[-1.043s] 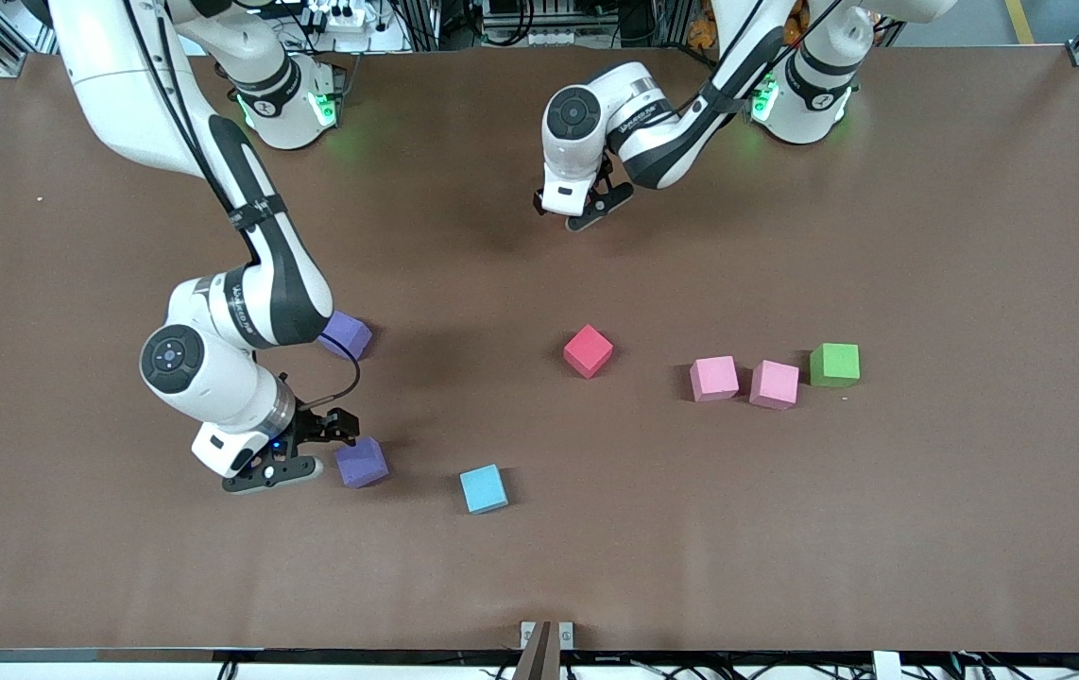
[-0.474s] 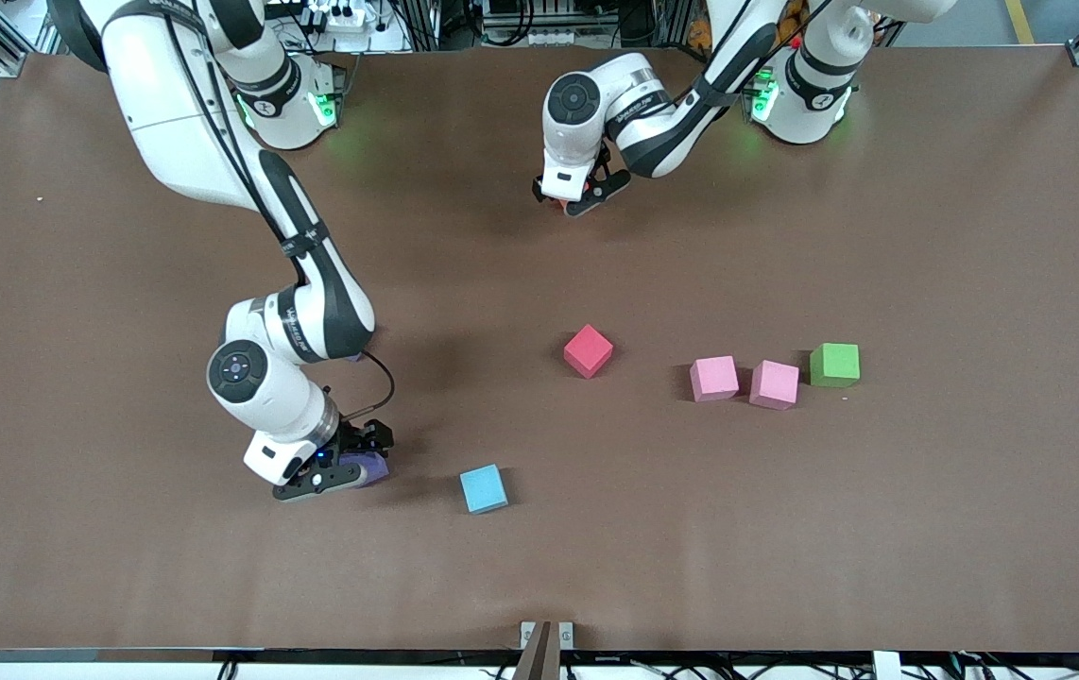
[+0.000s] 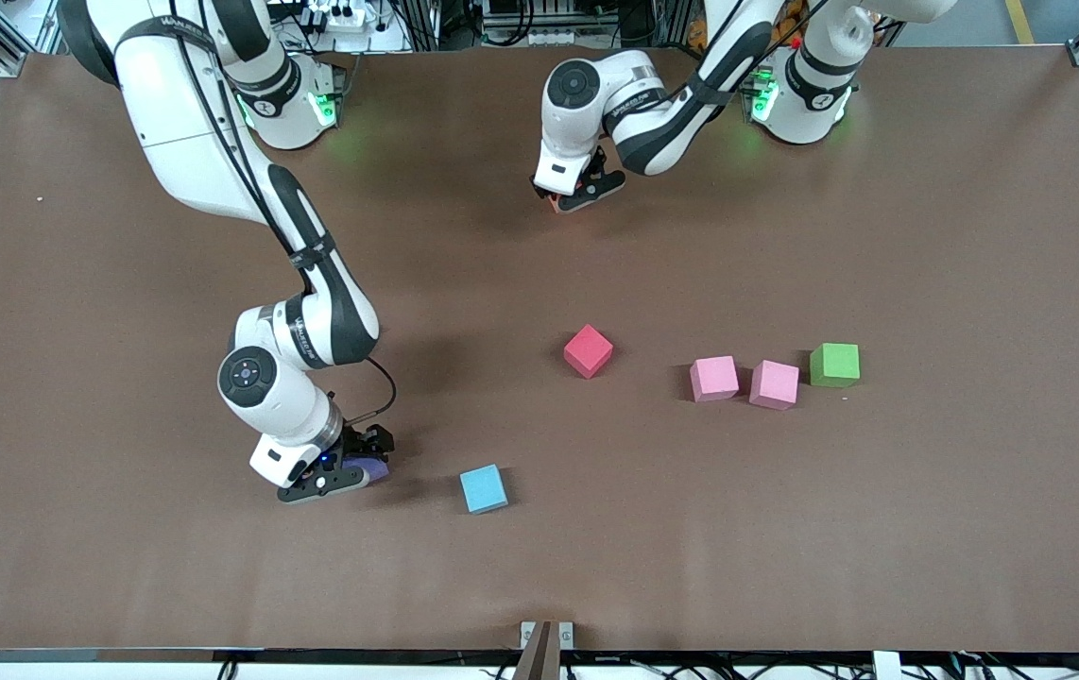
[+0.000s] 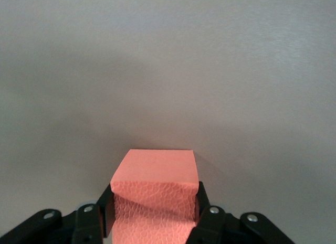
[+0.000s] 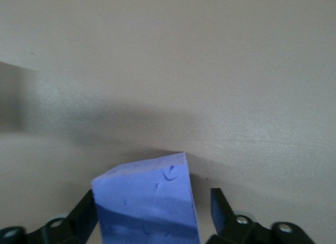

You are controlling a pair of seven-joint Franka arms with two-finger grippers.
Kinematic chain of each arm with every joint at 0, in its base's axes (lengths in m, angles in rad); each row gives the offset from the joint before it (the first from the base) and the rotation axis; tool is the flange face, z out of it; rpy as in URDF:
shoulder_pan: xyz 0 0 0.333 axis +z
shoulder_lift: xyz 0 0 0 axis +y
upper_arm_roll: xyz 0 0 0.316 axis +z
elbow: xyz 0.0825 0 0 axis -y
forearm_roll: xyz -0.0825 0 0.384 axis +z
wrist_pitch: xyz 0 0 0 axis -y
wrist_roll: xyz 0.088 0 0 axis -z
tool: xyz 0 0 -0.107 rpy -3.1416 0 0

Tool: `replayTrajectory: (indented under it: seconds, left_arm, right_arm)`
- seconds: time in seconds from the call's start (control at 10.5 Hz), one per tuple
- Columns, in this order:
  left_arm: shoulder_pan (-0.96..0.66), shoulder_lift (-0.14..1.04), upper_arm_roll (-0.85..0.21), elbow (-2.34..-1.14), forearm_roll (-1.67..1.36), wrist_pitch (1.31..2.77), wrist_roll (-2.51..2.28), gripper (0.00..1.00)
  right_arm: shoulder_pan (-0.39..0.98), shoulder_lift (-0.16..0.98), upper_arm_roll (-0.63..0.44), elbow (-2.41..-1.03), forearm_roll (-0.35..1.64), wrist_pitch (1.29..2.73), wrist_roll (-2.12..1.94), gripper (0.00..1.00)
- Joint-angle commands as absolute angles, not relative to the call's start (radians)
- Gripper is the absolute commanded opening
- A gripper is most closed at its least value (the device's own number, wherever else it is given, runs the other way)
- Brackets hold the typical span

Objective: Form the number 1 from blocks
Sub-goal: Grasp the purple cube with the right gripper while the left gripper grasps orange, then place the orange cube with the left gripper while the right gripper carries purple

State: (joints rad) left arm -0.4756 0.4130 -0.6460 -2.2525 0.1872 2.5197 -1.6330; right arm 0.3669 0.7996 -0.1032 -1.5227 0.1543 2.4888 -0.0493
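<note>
Gripping dimpled orange foam cube [image 4: 155,197]

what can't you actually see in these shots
orange block: front view shows only a sliver under the left gripper; left wrist view's edge cuts it off
purple block: front view, mostly covered by the right gripper; right wrist view's edge cuts it off
whether either block is off the table: unclear

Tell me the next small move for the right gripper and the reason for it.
Probably finish closing. The right gripper is down around a purple cube, but one finger stands apart from the cube's side, so the grip looks incomplete. The left gripper already pinches the orange cube on both sides.
</note>
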Motion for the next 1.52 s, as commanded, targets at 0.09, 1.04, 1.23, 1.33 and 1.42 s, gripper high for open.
replayTrajectory:
  seconds: [0.09,1.04,1.23,1.33,1.42]
  left_arm:
    - [-0.482,0.413,-0.683,-2.260,0.363,2.539,-1.657,0.00]
    - [-0.601,0.465,-0.680,-2.224,0.429,2.553,-1.614,0.00]
    - [-0.601,0.463,-0.652,-2.221,0.433,2.553,-1.580,0.00]
    - [-0.607,0.465,-0.641,-2.211,0.433,2.553,-1.582,0.00]
    - [-0.609,0.465,-0.621,-2.200,0.433,2.553,-1.572,0.00]
  right_arm:
    - [0.383,0.824,-0.144,-1.499,0.179,2.491,-0.049,0.64]
    - [0.402,0.418,-0.143,-1.886,0.172,2.453,0.213,0.52]
    - [0.423,0.320,-0.143,-2.000,0.172,2.451,0.245,0.51]
    - [0.452,0.267,-0.143,-2.060,0.172,2.451,0.265,0.51]
    - [0.474,0.221,-0.141,-2.115,0.170,2.448,0.296,0.51]
